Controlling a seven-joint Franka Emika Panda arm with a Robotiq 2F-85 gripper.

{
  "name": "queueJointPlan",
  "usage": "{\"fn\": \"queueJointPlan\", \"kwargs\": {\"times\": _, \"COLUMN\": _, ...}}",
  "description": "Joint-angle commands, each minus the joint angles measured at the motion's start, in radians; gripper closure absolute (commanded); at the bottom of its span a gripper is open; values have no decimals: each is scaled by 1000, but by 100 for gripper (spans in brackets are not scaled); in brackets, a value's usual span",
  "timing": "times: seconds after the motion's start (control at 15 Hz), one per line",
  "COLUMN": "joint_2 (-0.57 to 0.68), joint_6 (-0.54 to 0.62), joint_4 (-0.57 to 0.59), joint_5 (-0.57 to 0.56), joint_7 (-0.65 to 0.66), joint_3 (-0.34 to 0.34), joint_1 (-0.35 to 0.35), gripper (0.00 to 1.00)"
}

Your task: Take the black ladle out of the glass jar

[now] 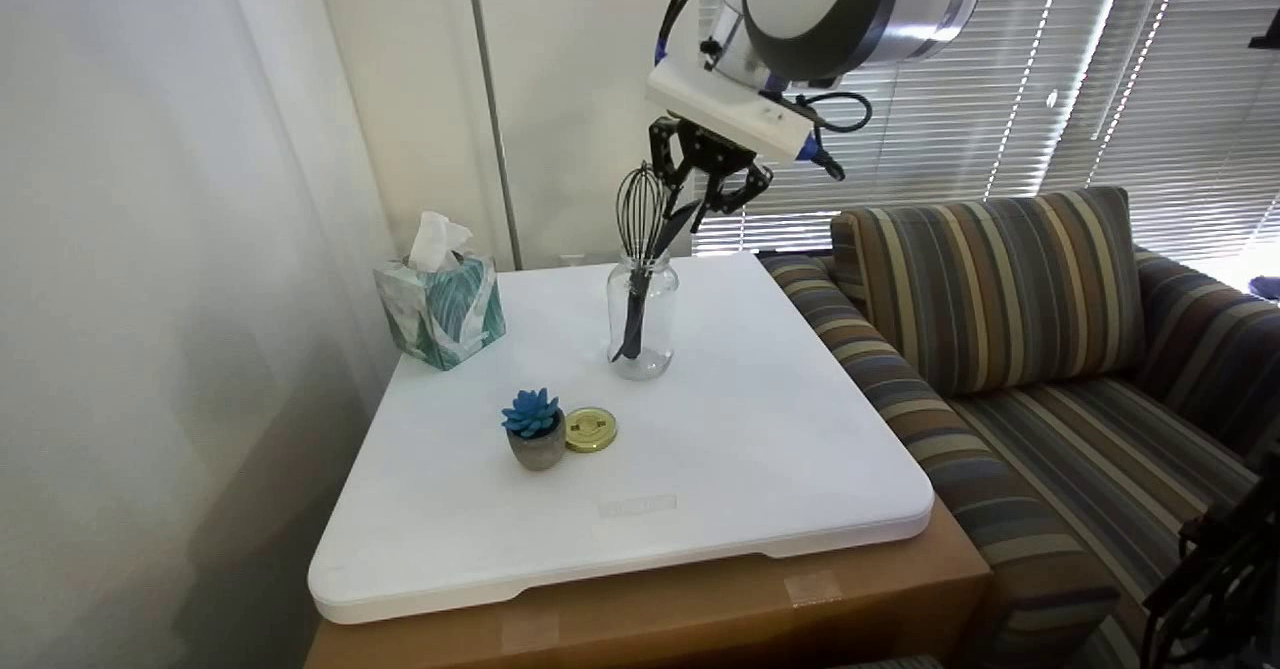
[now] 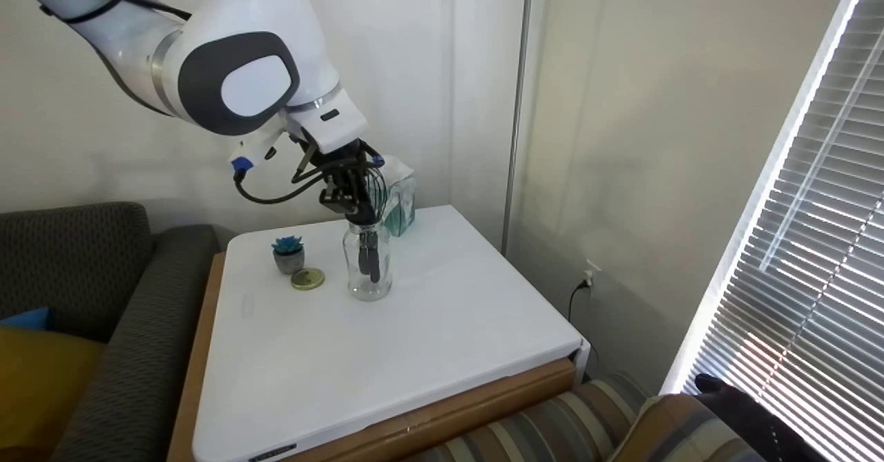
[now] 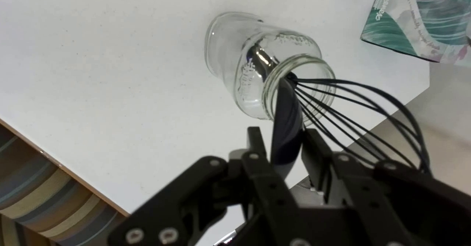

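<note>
The black ladle (image 1: 676, 232) leans in the clear glass jar (image 1: 657, 337), its upper part sticking out above the rim. In the wrist view the ladle (image 3: 286, 119) rises from the mouth of the jar (image 3: 228, 43). My gripper (image 3: 282, 139) is open, with its fingers on either side of the ladle's upper part. A gap shows at the left finger; the right finger is very close to the ladle, and touching cannot be told. In an exterior view the gripper (image 2: 362, 219) is just above the jar (image 2: 353, 279). The ladle's top end is partly hidden by the fingers.
A black wire whisk (image 1: 640, 211) stands in the same jar, its wires (image 3: 403, 110) close beside the right finger. A teal tissue box (image 1: 440, 314), a small blue potted plant (image 1: 535, 439) and a gold lid (image 1: 590, 429) are on the white table (image 1: 780, 429). A striped sofa (image 1: 990, 299) stands alongside.
</note>
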Motion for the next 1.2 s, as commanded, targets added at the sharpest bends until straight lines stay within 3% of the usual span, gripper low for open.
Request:
{"fn": "queueJointPlan", "kwargs": {"times": 0.0, "joint_2": 40, "joint_6": -8, "joint_4": 53, "joint_5": 3, "joint_7": -32, "joint_3": -2, "joint_1": 1, "gripper": 97}}
{"fn": "queueJointPlan", "kwargs": {"times": 0.47, "joint_2": 76, "joint_6": -44, "joint_4": 171, "joint_5": -47, "joint_7": -65, "joint_3": -25, "joint_1": 31, "gripper": 98}}
{"fn": "queueJointPlan", "kwargs": {"times": 1.13, "joint_2": 54, "joint_6": -18, "joint_4": 147, "joint_5": -51, "joint_7": -34, "joint_3": -62, "joint_1": 59, "gripper": 98}}
